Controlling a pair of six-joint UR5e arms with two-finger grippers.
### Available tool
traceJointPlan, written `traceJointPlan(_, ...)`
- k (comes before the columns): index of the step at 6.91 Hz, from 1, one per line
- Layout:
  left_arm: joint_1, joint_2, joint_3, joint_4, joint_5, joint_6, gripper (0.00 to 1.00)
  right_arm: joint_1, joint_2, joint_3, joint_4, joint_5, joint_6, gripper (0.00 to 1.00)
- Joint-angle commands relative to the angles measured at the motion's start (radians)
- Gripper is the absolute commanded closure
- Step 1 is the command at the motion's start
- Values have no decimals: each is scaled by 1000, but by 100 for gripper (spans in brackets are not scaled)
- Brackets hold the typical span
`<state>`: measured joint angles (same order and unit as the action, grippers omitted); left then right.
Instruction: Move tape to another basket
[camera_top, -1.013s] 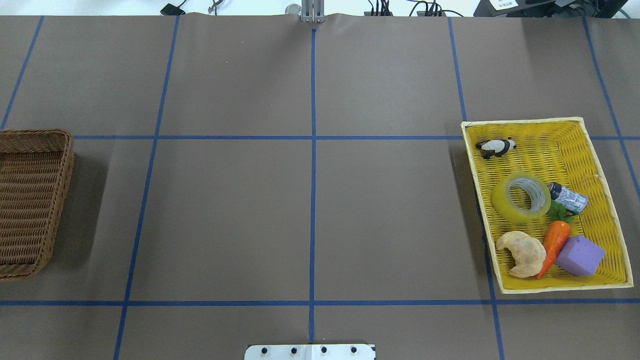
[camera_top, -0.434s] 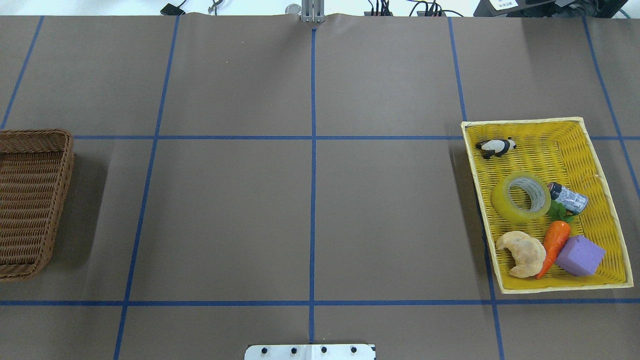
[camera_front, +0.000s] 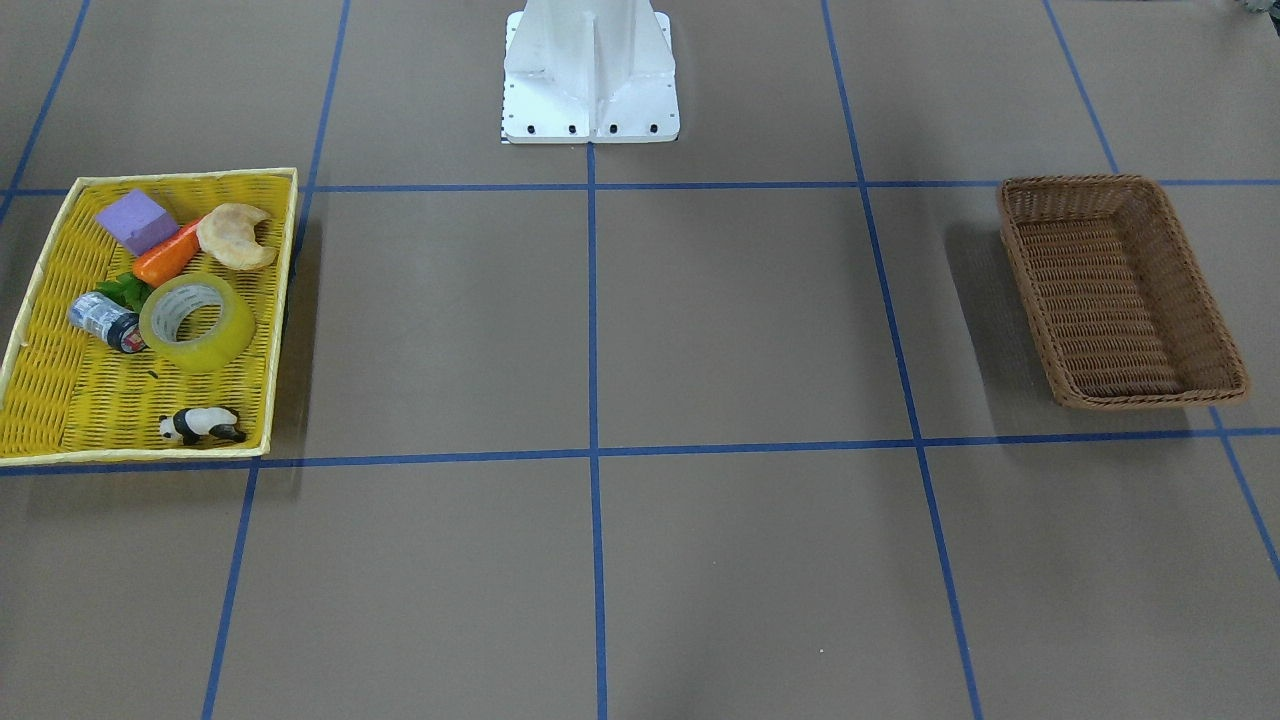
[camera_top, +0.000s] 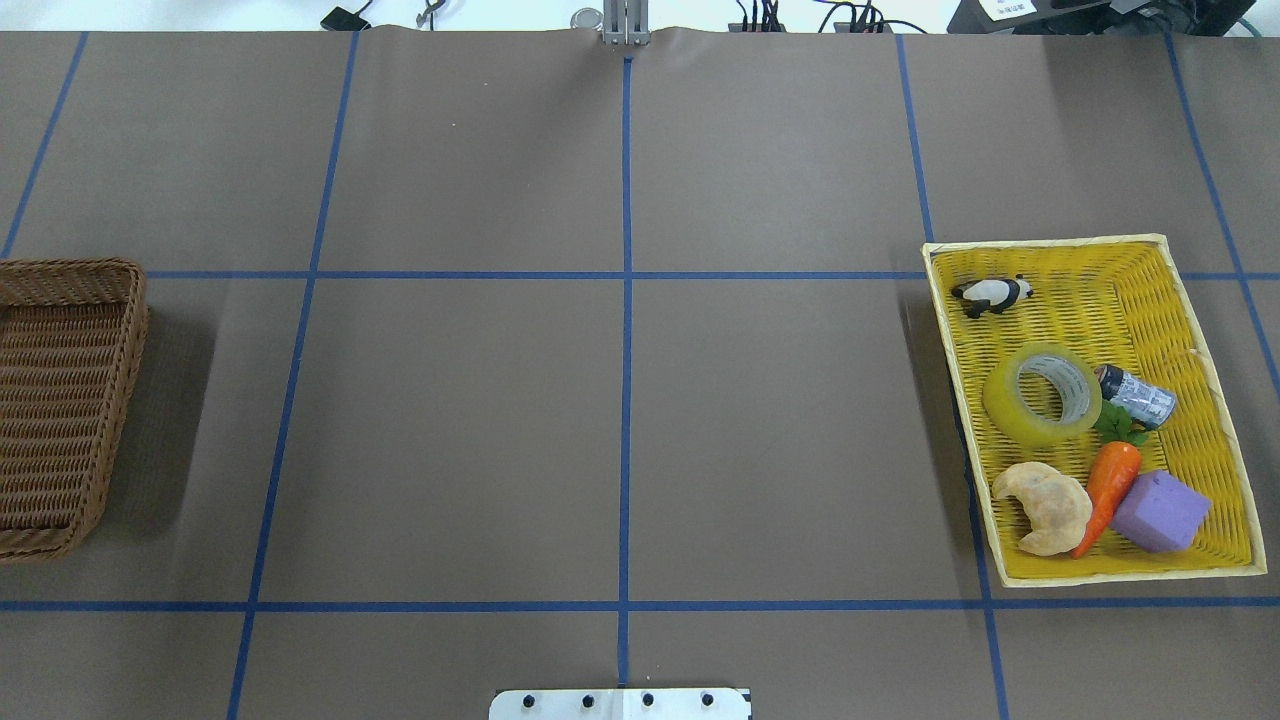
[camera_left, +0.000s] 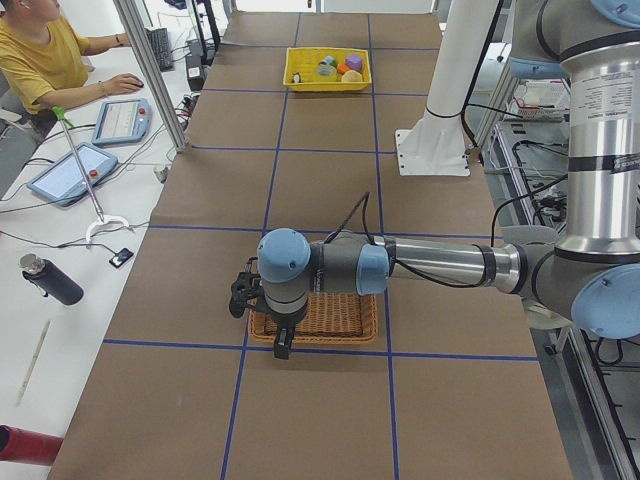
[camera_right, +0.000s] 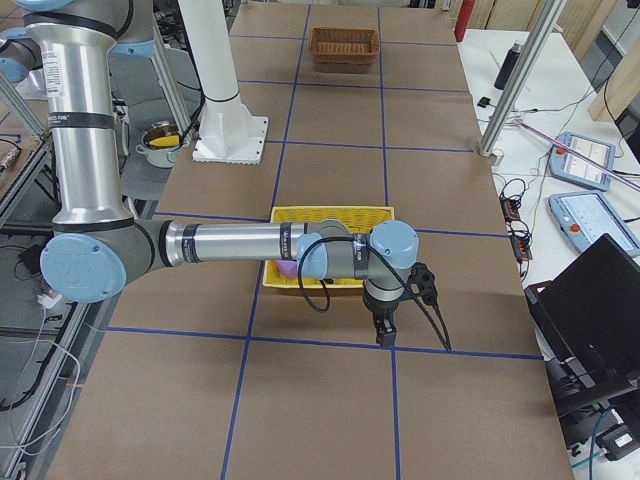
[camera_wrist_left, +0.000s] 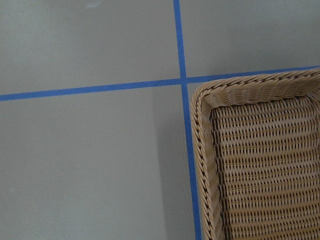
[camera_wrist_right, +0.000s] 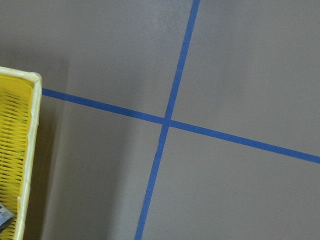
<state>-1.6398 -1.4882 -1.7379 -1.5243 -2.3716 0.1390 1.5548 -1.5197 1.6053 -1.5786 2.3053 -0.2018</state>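
— Far right on counter (camera_top: 450, 430): tape (camera_top: 1010, 418) flat in yellow tray (camera_top: 1045, 241), just beside labelled cylinder (camera_top: 1140, 396).
— Cannot tell gap of left pincer (camera_left: 283, 345), right pincer (camera_right: 385, 333). Straddle ring wall, away from cylinder; then basket (camera_top: 70, 268).

No visible change, apparently, nothing moved

No readable text anywhere at this moment. The small cylinder (camera_top: 1137, 396) wears a blue-white printed label, too small to make out; the tape (camera_top: 1005, 408) shows nothing legible either.
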Motion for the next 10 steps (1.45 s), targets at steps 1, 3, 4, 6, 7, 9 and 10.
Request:
traceJointPlan(1,0,-3,7,-96,2,-2,1,-13,1,36,166,0,10,0)
traceJointPlan(3,0,-16,6,-131,0,-1,1,-15,-2,44,256,83,121,0)
traceJointPlan(4,0,-48,12,-164,5,-9,1,-15,-5,39,317,120,131,0)
traceJointPlan(6,0,-50,32,-183,0,-1,1,-66,-10,44,431,172,209,0)
traceJointPlan(7,0,-50,53,-220,0,-2,1,-167,7,45,507,168,247,0)
traceJointPlan(9,0,-53,92,-276,0,-6,1,-328,27,79,627,110,464,0)
traceJointPlan(10,0,-53,93,-280,0,-6,1,-414,15,87,643,24,502,0)
